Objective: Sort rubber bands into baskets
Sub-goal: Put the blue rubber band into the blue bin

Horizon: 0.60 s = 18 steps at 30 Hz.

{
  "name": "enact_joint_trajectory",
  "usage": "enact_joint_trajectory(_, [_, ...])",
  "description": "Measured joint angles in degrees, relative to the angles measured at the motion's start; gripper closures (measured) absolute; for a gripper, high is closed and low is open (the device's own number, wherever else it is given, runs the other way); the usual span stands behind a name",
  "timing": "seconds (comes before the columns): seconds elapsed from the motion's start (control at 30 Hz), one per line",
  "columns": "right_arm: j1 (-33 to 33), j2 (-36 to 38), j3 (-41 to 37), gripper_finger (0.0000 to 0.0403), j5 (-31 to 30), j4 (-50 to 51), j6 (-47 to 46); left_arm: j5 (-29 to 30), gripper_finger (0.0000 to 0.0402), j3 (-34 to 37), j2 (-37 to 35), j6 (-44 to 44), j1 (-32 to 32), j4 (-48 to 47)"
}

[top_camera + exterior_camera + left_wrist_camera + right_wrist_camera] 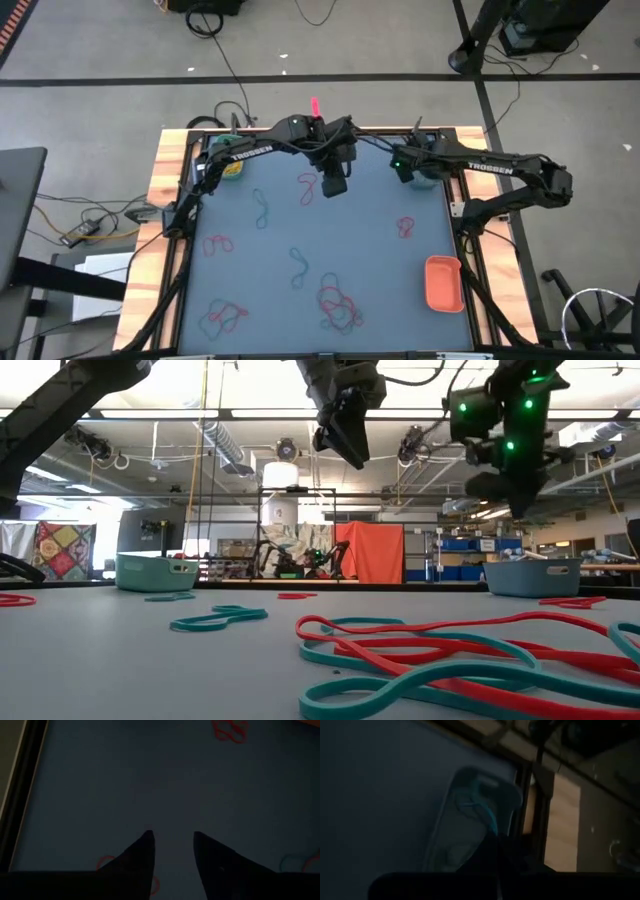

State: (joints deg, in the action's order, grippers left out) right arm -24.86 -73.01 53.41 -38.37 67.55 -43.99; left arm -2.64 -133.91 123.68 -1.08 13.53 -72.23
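1. Rubber bands lie scattered over the dark table (370, 270): a red band (307, 187) near the far middle, a teal band (262, 210) left of it, a red band (217, 244) toward the left edge, a red band (405, 227) toward the right, a teal band (300, 265) at centre, a tangled red-and-teal cluster (338, 306) near the front, and a further red-and-teal group (222, 316) at the front left.
2. Orange-red basket (444, 283): at the front right of the table; no contents can be made out in it.
3. Teal basket (470, 820): at the far right corner, below the right arm; the right wrist view shows a thin teal band (487, 817) over its interior, running toward the end effector.
4. Green basket (230, 165): at the far left corner, largely hidden by the left arm; something yellow shows inside, too small to identify.
5. Left end effector (172, 842): raised above the far middle of the table, just beside the red band there; its two fingers stand apart with nothing between them.
6. Right end effector (403, 170): raised above the teal basket, fingers closed; whether it grips the teal band cannot be told.
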Motion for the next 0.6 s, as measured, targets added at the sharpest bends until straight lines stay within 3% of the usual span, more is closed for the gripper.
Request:
enact_joint_trajectory(0.23, [-4.96, 0.02, -5.34, 0.037, 5.25, -2.01, 0.02, 0.01, 0.0261, 0.0, 0.0, 1.31, -0.03, -0.7])
enact_joint_trajectory(0.6, [-5.83, 0.02, -7.29, 0.0262, 9.06, -5.82, 0.55, 0.0, 0.0261, 0.0, 0.0, 0.28, -0.03, -4.86])
